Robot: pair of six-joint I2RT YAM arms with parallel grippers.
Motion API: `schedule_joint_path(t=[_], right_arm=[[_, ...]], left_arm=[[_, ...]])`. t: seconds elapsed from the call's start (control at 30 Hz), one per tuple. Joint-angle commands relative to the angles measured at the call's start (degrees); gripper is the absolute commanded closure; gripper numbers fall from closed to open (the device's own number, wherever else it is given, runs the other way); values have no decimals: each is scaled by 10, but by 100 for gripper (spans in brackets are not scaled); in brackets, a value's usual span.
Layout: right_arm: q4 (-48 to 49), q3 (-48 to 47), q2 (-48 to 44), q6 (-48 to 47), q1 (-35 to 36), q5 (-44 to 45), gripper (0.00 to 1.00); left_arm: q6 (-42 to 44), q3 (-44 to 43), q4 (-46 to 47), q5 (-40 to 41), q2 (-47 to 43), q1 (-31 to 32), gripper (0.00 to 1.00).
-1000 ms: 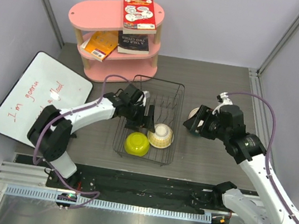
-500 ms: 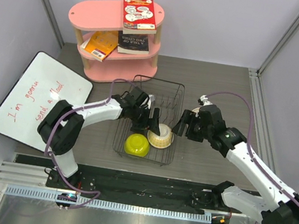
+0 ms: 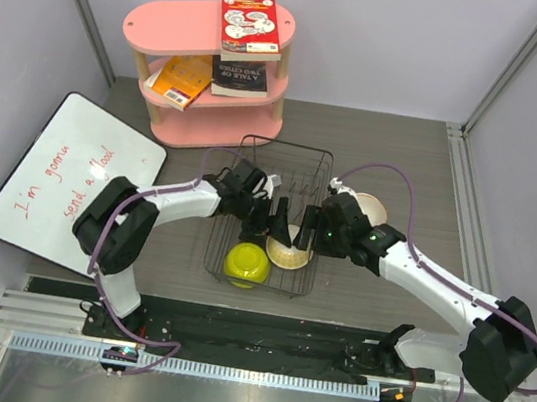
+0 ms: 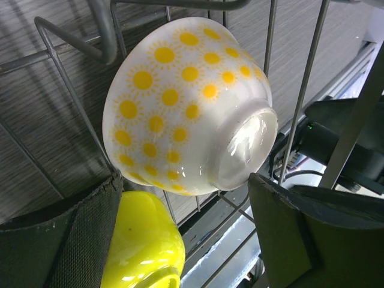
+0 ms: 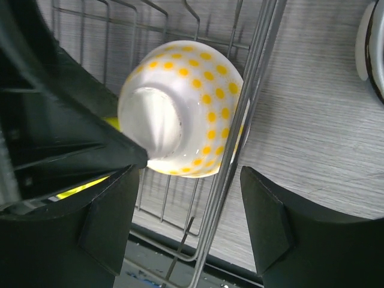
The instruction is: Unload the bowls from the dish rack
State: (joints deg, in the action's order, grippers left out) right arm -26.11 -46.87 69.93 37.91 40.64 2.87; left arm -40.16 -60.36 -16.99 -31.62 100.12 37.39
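The black wire dish rack (image 3: 326,169) holds two bowls at its near end. One is a bright yellow-green bowl (image 3: 246,262) (image 4: 141,243). The other is a white bowl with yellow dots (image 3: 290,251) (image 4: 186,102) (image 5: 183,108), lying bottom up. My left gripper (image 3: 272,218) (image 4: 189,234) is open inside the rack, just left of the dotted bowl, holding nothing. My right gripper (image 3: 310,230) (image 5: 192,222) is open over the rack's right wall, its fingers straddling the wire rim beside the same bowl. A third bowl (image 3: 370,208) (image 5: 373,48) sits on the table right of the rack.
A pink shelf (image 3: 209,30) with books stands behind the rack. A whiteboard (image 3: 70,176) lies at the left. Upright tines (image 3: 297,180) fill the rack's far half. Both grippers are close together over the dotted bowl.
My right arm has swung left from the bowl on the table to the rack's right wall. My left gripper has slid right toward the dotted bowl. Both stayed open.
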Motion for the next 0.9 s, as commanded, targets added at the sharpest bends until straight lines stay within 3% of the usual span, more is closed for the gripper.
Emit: schedule_joint_path(t=[0.0, 0.27, 0.4, 0.73, 0.87], right_arm=[[33, 5, 20, 14, 13, 35, 27], [56, 20, 49, 35, 24, 48, 28], [62, 26, 60, 37, 27, 56, 28], [65, 13, 80, 29, 29, 74, 28], [70, 9, 86, 30, 29, 75, 28]], left_arm=[[-1, 17, 49, -34, 17, 3, 17], [-9, 27, 88, -82, 33, 3, 27], [-19, 38, 111, -90, 36, 3, 43], [-51, 36, 155, -96, 34, 2, 72], [-56, 38, 154, -93, 29, -2, 74]])
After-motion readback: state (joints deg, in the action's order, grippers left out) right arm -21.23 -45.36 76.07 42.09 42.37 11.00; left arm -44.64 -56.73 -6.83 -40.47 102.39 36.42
